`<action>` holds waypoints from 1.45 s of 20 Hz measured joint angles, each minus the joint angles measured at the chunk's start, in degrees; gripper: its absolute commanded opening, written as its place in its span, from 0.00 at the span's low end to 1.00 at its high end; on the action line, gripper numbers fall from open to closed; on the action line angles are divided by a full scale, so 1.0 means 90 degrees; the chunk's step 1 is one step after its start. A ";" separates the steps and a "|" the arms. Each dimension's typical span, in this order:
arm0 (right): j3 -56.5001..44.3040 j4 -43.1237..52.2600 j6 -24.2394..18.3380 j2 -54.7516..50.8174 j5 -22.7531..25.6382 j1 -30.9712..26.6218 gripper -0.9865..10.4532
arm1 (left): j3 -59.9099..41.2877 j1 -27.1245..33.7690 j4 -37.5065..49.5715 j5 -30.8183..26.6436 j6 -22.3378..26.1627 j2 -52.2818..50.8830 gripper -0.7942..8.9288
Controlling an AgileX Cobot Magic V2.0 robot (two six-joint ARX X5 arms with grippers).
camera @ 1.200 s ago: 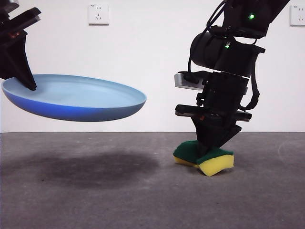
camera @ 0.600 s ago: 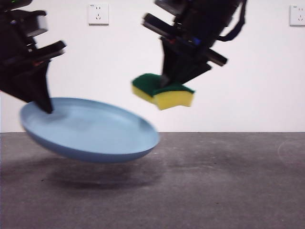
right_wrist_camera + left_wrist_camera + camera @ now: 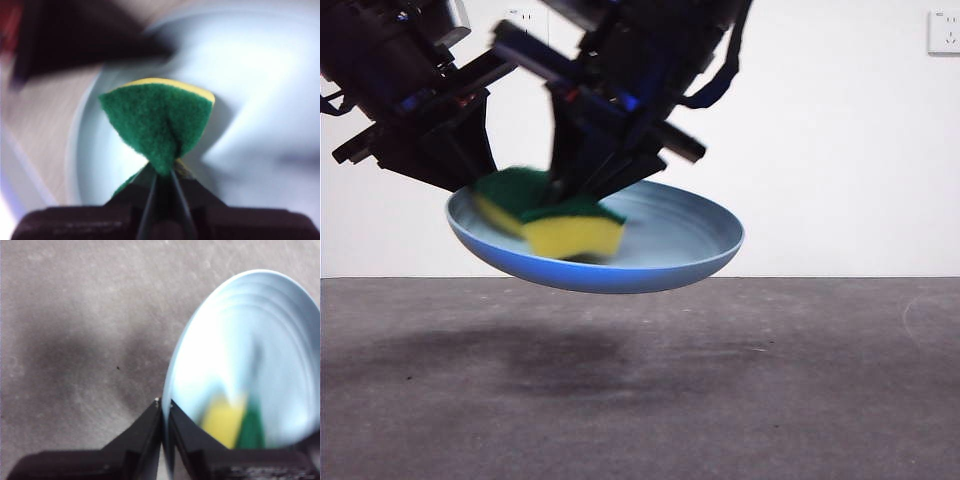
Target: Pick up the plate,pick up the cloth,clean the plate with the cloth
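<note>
My left gripper (image 3: 163, 407) is shut on the rim of the light blue plate (image 3: 250, 360) and holds it in the air, tilted; in the front view the plate (image 3: 670, 245) hangs above the table with the left gripper (image 3: 470, 170) at its left end. My right gripper (image 3: 162, 177) is shut on the cloth (image 3: 157, 120), a yellow sponge with a green scouring layer, pinched so it folds. In the front view the right gripper (image 3: 582, 180) presses the cloth (image 3: 550, 215) into the plate's left part. The cloth shows blurred in the left wrist view (image 3: 230, 420).
The grey table (image 3: 770, 390) lies below, with the plate's shadow on it. A white wall with sockets (image 3: 944, 32) stands behind.
The right gripper has carried the cloth up from the table, leftward and down into the plate. The left gripper has moved the plate to the right, toward the middle.
</note>
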 measured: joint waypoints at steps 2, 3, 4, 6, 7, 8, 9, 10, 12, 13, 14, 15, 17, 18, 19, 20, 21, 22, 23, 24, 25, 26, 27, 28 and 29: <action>0.0000 -0.0449 -0.0012 0.0044 0.0279 0.0187 0.07 | 0.0000 0.0002 -0.0002 -0.0005 -0.0022 0.0002 0.07; 0.0012 -0.0789 -0.0061 0.0044 0.0595 0.0257 0.07 | 0.0000 0.0024 -0.0012 -0.0002 -0.0019 0.0002 0.07; 0.0024 -0.1134 -0.0100 0.0041 0.0945 0.0267 0.07 | 0.0000 0.0032 -0.0010 -0.0005 -0.0019 0.0002 0.07; 0.0029 -0.1756 -0.0194 0.0041 0.1802 0.0172 0.07 | 0.0000 0.0063 -0.0012 0.0046 -0.0019 0.0002 0.07; 0.0029 -0.1892 -0.0272 0.0029 0.2261 0.0066 0.07 | 0.0000 0.0083 -0.0015 0.0131 -0.0022 0.0005 0.07; 0.0029 -0.1887 -0.0352 -0.0012 0.2676 -0.0085 0.07 | 0.0000 0.0090 -0.0012 0.0240 -0.0024 0.0005 0.07; 0.0029 -0.1817 -0.0393 -0.0053 0.2905 -0.0204 0.07 | 0.0000 0.0092 -0.0017 0.0338 -0.0029 0.0005 0.07; 0.0029 -0.1715 -0.0413 -0.0097 0.3019 -0.0311 0.07 | 0.0000 0.0095 -0.0027 0.0449 -0.0039 0.0005 0.07; 0.0029 -0.1341 -0.0457 -0.0182 0.3070 -0.0568 0.07 | 0.0000 0.0097 -0.0066 0.0699 -0.0051 0.0005 0.07; 0.0029 -0.1141 -0.0464 -0.0202 0.3075 -0.0668 0.07 | 0.0000 0.0097 -0.0083 0.0797 -0.0083 0.0005 0.07; 0.0029 -0.0933 -0.0478 -0.0211 0.3067 -0.0755 0.07 | 0.0000 0.0097 -0.0085 0.0843 -0.0104 0.0005 0.07; 0.0029 -0.0670 -0.0483 -0.0211 0.2977 -0.0860 0.07 | 0.0000 0.0090 -0.0078 0.0886 -0.0155 0.0012 0.07; 0.0029 -0.0316 -0.0505 -0.0211 0.2584 -0.1005 0.07 | 0.0000 0.0090 -0.0075 0.0899 -0.0228 0.0017 0.07; 0.0029 -0.0121 -0.0503 -0.0211 0.2280 -0.1059 0.07 | 0.0000 0.0090 -0.0070 0.0896 -0.0265 0.0019 0.07; 0.0029 0.0034 -0.0491 -0.0211 0.1987 -0.1083 0.07 | 0.0000 0.0090 -0.0063 0.0894 -0.0274 0.0019 0.07; 0.0029 0.0284 -0.0406 -0.0211 0.1484 -0.1120 0.07 | -0.0002 0.0078 -0.0007 0.0896 -0.0313 0.0024 0.07; 0.0029 0.0461 -0.0318 -0.0211 0.1158 -0.1124 0.07 | -0.0005 0.0078 0.0097 0.0906 -0.0362 0.0029 0.07; 0.0029 0.0578 -0.0199 -0.0211 0.0821 -0.1110 0.07 | -0.0012 0.0078 0.0262 0.0930 -0.0430 0.0039 0.07; 0.0032 0.0622 -0.0102 -0.0211 0.0605 -0.1061 0.07 | -0.0017 0.0068 0.0367 0.0930 -0.0481 0.0044 0.07; 0.0032 0.0629 -0.0012 -0.0211 0.0461 -0.0981 0.07 | -0.0029 0.0066 0.0529 0.0930 -0.0546 0.0051 0.07; 0.0044 0.0622 0.0051 -0.0211 0.0376 -0.0884 0.07 | -0.0039 0.0051 0.0699 0.0901 -0.0600 0.0061 0.07; 0.0068 0.0568 0.0090 -0.0211 0.0338 -0.0750 0.07 | -0.0056 0.0039 0.0865 0.0833 -0.0665 0.0063 0.07; 0.0090 0.0464 0.0107 -0.0211 0.0333 -0.0631 0.07 | -0.0063 0.0029 0.0986 0.0763 -0.0702 0.0063 0.07; 0.0107 0.0272 0.0124 -0.0211 0.0318 -0.0500 0.07 | -0.0063 0.0024 0.1059 0.0741 -0.0716 0.0063 0.07; 0.0117 0.0046 0.0114 -0.0214 0.0323 -0.0413 0.07 | -0.0063 0.0024 0.1069 0.0702 -0.0716 0.0063 0.07</action>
